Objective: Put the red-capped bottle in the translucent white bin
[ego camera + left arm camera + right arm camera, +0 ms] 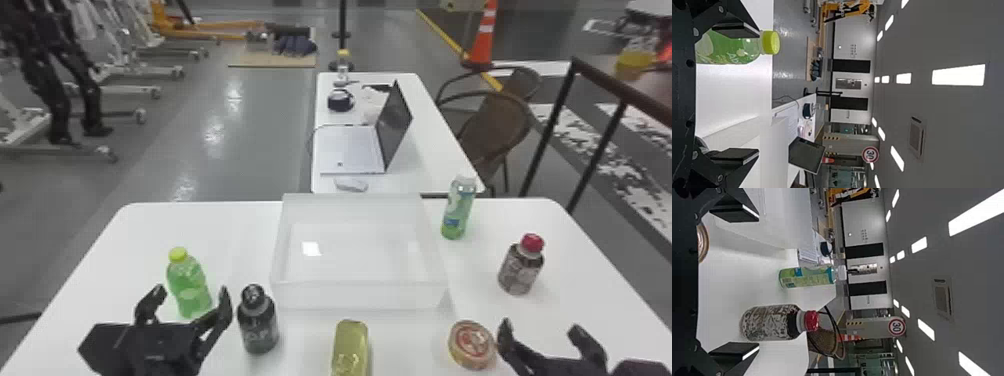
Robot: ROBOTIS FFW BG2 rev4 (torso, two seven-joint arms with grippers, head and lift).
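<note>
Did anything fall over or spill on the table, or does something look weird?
Nope, nothing stands out. The red-capped bottle and the black-capped bottle stand upright with their caps on, the translucent white bin sits flat on the white table, and I see no puddles or cracks.

Head cam looks fwd/down, wrist cams fwd, low.

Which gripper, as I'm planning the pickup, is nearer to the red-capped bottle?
Right. The right gripper is open on the robot's side of the red-capped bottle, not touching it; the left gripper is far to the left, by the yellow-capped green bottle.
</note>
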